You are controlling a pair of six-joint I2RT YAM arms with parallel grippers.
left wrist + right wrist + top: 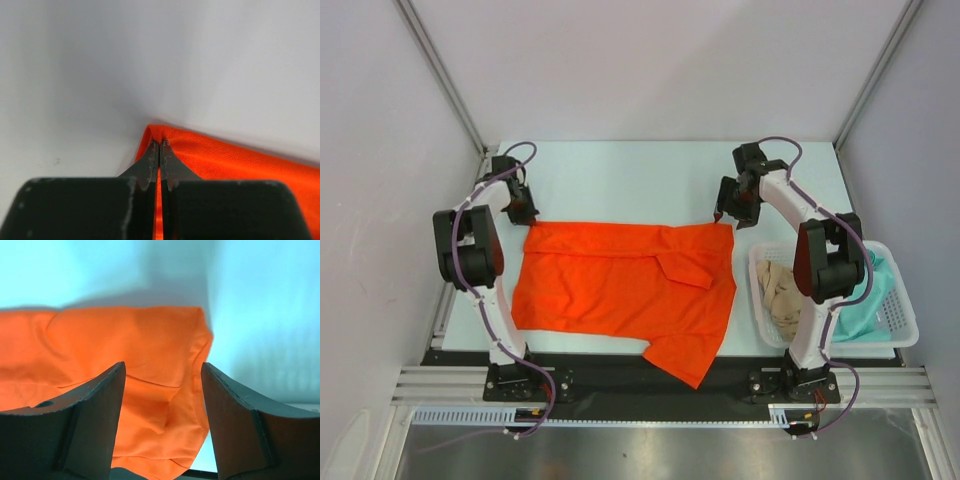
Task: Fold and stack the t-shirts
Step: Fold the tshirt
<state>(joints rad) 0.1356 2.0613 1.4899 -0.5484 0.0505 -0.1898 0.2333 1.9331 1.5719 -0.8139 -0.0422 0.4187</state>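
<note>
At the far left of the pale counter, the left tool is clamped on the far left corner of the large bright orange-red cloth t-shirt. In the left wrist view its two fingertips are pressed together with the cloth's corner pinched between them and a thin strip of orange showing in the slit. The shirt lies spread across the middle of the counter, its far edge running roughly straight from one tool to the other. A small flap is folded over near its right side, and one sleeve points toward the near edge, overlapping the dark strip in front of the arm bases. Over the shirt's far right corner hangs the right tool. Its jaws stand wide apart with the cloth corner seen between them and nothing gripped; whether a finger touches the cloth cannot be told. To the right, near the right arm's base, sits a white plastic mesh basket. It holds a crumpled beige-tan cloth t-shirt in its left part and a teal-green cloth t-shirt in its right part, partly hidden by the arm.
</note>
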